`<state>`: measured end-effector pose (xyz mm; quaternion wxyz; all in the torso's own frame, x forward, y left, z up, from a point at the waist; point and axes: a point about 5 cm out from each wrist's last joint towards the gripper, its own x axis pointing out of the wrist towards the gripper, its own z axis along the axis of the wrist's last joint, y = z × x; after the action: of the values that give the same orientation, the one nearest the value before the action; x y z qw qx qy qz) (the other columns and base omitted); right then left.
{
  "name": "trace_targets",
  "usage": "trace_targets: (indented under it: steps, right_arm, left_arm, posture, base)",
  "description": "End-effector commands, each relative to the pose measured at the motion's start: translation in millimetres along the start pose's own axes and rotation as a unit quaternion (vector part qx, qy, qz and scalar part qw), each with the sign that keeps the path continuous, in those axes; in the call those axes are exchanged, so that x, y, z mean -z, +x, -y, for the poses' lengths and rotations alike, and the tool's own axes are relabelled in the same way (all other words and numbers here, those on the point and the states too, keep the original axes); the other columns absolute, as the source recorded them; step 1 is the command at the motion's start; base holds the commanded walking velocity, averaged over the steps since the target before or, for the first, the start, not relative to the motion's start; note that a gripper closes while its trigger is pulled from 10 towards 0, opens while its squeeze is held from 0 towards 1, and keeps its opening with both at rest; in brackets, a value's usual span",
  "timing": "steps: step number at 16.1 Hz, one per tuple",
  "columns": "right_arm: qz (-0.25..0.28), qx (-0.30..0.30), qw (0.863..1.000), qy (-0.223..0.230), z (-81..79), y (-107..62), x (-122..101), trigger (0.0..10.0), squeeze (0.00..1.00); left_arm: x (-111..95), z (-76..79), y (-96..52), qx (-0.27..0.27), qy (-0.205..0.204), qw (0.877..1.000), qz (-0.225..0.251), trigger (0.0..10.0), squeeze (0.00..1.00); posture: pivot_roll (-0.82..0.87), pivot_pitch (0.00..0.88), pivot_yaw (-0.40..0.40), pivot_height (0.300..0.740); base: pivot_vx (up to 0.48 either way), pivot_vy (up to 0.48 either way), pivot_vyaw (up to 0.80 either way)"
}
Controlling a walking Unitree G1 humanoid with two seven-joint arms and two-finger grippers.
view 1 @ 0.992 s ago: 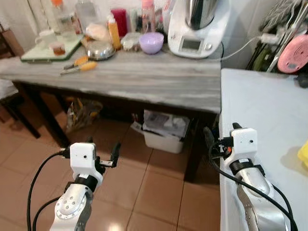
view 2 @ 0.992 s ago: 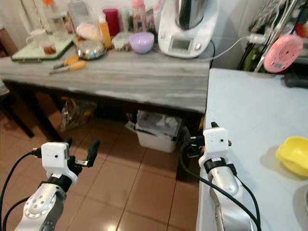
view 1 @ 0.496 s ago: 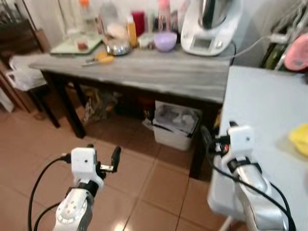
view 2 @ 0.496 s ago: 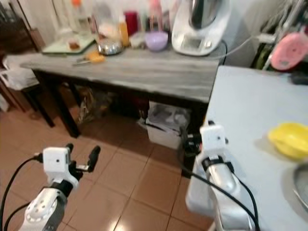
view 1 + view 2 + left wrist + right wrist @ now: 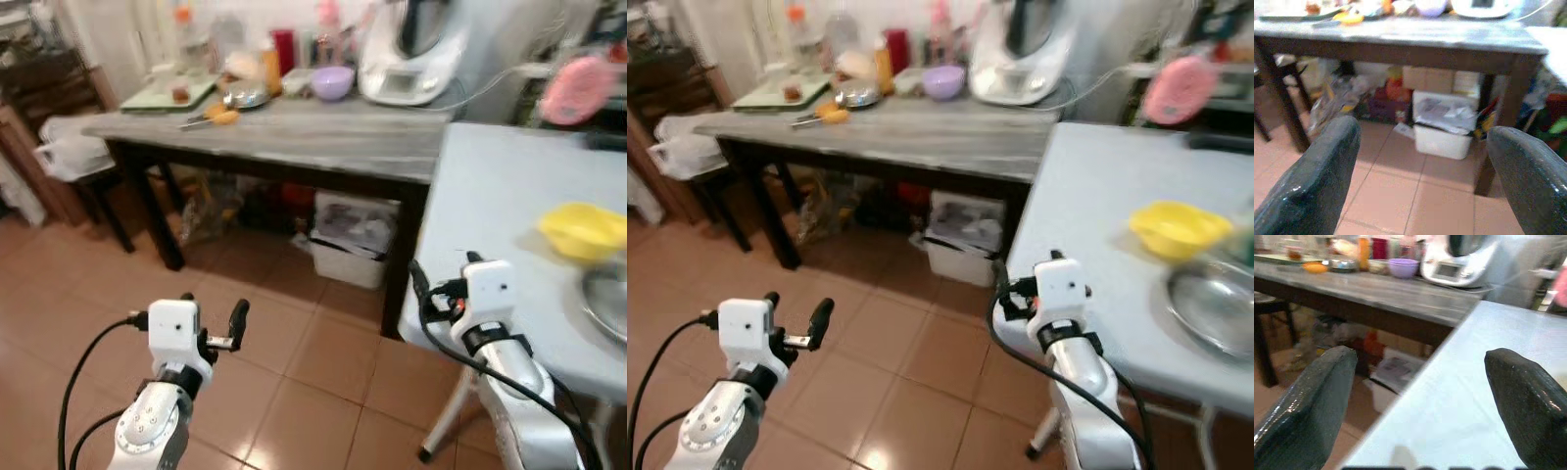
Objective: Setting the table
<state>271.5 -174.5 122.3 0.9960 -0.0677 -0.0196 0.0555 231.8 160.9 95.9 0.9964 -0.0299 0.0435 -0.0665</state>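
Right end effector (image 5: 1415, 396): fingers spread wide, holding nothing; it hovers over the near corner of the pale blue tabletop (image 5: 1087, 196), pointing along its left edge toward the far wall.
Left end effector (image 5: 1422, 171): also wide open and empty, held at about tabletop height over the tiled floor (image 5: 294, 362), facing the space under the grey wooden tabletop (image 5: 323, 137).
Task things: a yellow bowl (image 5: 1178, 227) and a round metal plate (image 5: 1215, 308) sit on the pale blue tabletop, the plate nearer the robot, the bowl just beyond it.
Direction: both dishes lie ahead and to the right of the right end effector, well apart from it; the plate is the closer of the two.
Long axis: both are round, so I judge no approach angle is favoured; the rims are the likely places to take hold.
Nearer arm: the right, clearly; the left has the tabletop's corner between it and the dishes.
Edges: the plate lies near the tabletop's front edge, so a push toward the robot could slide it off.
Open room: bare tabletop runs between the right end effector and the dishes; the grey wooden tabletop's far side is crowded with a purple bowl (image 5: 333, 82), bottles and a white kitchen machine (image 5: 411, 54).
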Motion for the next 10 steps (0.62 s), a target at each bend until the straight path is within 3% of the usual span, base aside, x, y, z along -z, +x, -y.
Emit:
trace_targets:
  steps: [1,3,10]
  right_arm:
    - [0.001,0.003,1.000,0.005,-1.7,1.5,-2,10.0,0.00]
    - [-0.001,0.005,1.000,0.005,-1.9,1.7,-1,10.0,0.00]
    - [-0.002,0.002,1.000,0.008,-6.0,4.2,0,10.0,0.00]
  left_arm:
    - [1,-5.7,-0.8,-0.008,0.006,1.000,-0.005,10.0,0.00]
    - [0,-6.2,-0.6,-0.005,0.010,1.000,0.000,10.0,0.00]
    - [-11,-0.9,2.8,0.015,0.011,0.999,0.026,10.0,0.00]
  posture:
    - [-0.14,0.000,0.057,0.740]
    - [-0.13,0.000,0.060,0.740]
    - [-0.12,0.000,0.066,0.740]
  base:
    - [0.000,0.000,0.00]
    - [0.000,0.000,0.00]
    - [0.000,0.000,-0.78]
